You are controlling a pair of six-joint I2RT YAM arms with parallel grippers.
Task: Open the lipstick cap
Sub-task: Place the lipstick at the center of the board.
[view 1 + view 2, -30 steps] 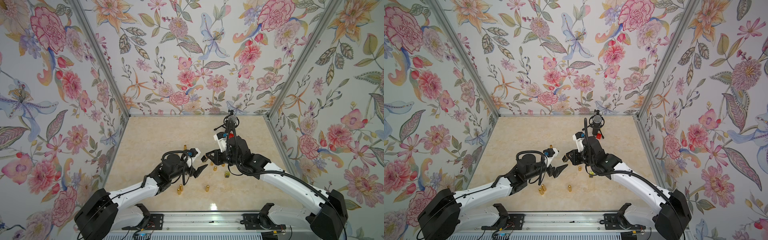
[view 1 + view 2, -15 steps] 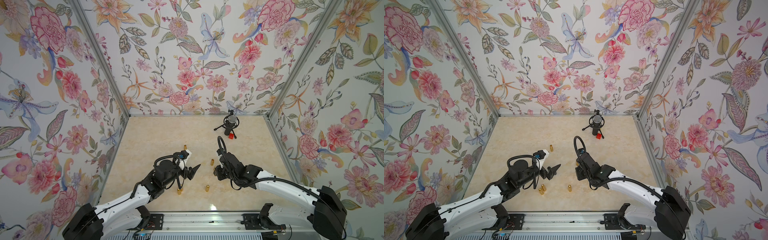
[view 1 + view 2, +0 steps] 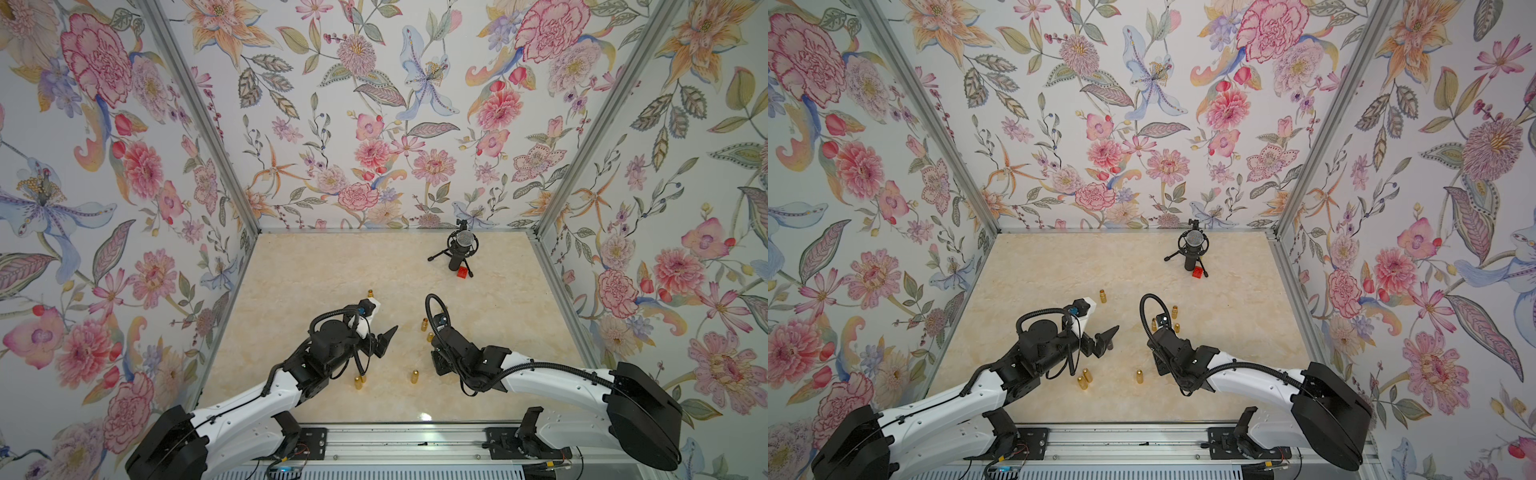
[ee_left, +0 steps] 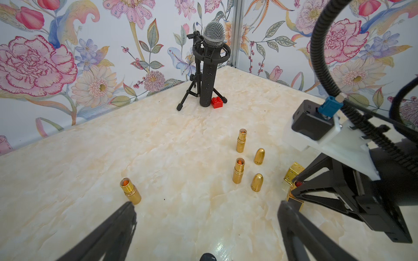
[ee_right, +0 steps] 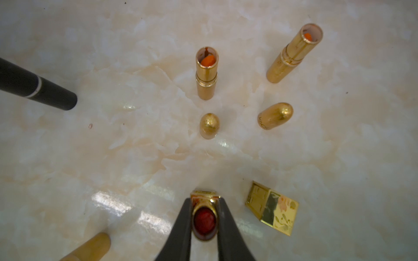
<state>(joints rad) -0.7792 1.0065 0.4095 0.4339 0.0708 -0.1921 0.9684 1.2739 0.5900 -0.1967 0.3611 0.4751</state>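
Settling back down onto the desk [image 5: 90,158], the right gripper [image 5: 204,201] stays clamped on the bared lipstick [image 5: 204,221], its square cap [image 5: 271,208] lying just beside, while the left gripper [image 4: 206,204] gapes empty: opening looks done.

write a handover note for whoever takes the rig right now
Left pincer: open, empty, above the table.
Right pincer: shut on the dark red lipstick, cap already off.
A square gold cap sits on the table beside it, apart.
Done: three round lipsticks also stand open, two round caps nearby.
To do: probably set the held lipstick down; check the gold pieces near the left arm, too small to tell.
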